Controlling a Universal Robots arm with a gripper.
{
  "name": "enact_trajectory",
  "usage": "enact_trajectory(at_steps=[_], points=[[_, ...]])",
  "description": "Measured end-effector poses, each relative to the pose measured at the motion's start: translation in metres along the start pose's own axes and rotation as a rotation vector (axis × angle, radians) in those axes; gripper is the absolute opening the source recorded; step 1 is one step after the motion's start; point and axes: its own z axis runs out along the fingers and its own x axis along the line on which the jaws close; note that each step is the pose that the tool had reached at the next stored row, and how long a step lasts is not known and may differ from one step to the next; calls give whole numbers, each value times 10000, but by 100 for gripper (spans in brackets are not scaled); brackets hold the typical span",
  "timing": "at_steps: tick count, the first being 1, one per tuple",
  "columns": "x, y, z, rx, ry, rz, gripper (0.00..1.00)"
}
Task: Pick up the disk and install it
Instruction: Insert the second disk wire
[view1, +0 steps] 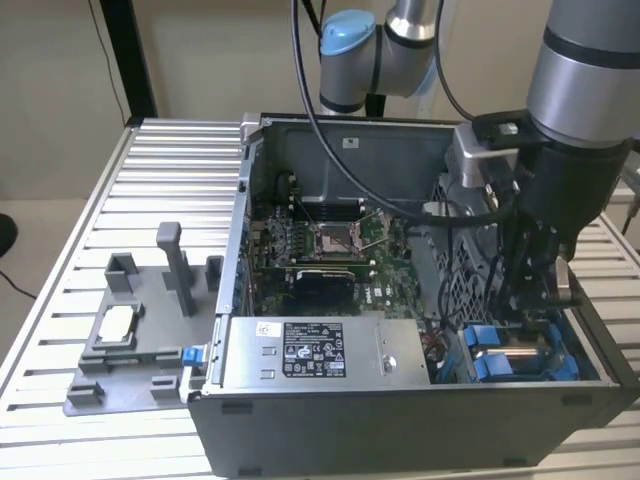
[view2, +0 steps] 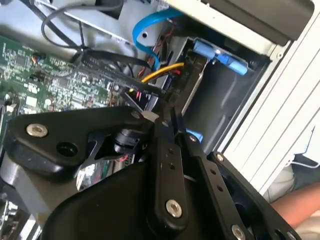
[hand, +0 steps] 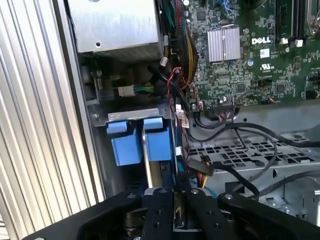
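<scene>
My gripper (view1: 535, 300) reaches down inside the open computer case (view1: 400, 415), at the front corner on the exterior view's right, over the drive bay. Both wrist views show its black fingers (hand: 162, 210) drawn close together on a thin object seen edge-on. A blue sliver (view2: 195, 136) of the disk's carrier frame pokes out beside the fingers (view2: 165, 145). The rest of the disk is hidden by the gripper (view2: 167, 125). Just beyond the gripper (hand: 179, 197) sit blue carrier tabs (hand: 142, 142) in the bay, with a silver face (view1: 520, 352) between blue rails.
A grey power supply box (view1: 310, 350) with a sticker fills the case front. The green motherboard (view1: 320, 240) lies behind it, and loose cables (hand: 225, 130) run beside the bay. On the table at the exterior view's left stands a grey fixture (view1: 130, 375) holding a small silver chip (view1: 118, 322). A person's arm (view2: 300, 200) is outside the case.
</scene>
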Motion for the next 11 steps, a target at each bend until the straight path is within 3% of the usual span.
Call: enact_trajectory(at_steps=[3, 7, 11], points=[[19, 74, -9, 58, -9, -5, 0], [18, 80, 6, 87, -16, -9, 0], [18, 83, 35, 216, -72, -25, 0]])
